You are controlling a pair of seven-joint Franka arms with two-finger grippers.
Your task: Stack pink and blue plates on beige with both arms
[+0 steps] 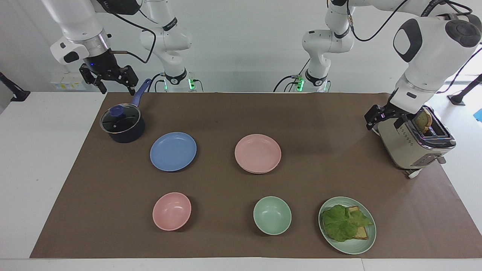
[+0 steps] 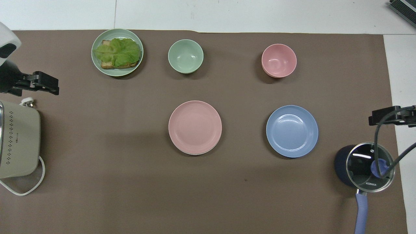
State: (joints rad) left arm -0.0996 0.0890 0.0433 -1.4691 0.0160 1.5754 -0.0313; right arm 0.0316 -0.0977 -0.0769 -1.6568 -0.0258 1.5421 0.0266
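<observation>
The pink plate lies mid-table on the beige plate, of which only a thin pale rim shows under its edge. The blue plate lies flat beside them, toward the right arm's end. My left gripper hangs open and empty over the mat's edge by the toaster, well away from the plates. Above the table edge next to the saucepan, my right gripper waits open with nothing in it.
A lidded dark saucepan with a blue handle stands near the blue plate. A beige toaster holding toast is at the left arm's end. Farther from the robots are a pink bowl, a green bowl and a green plate with lettuce and toast.
</observation>
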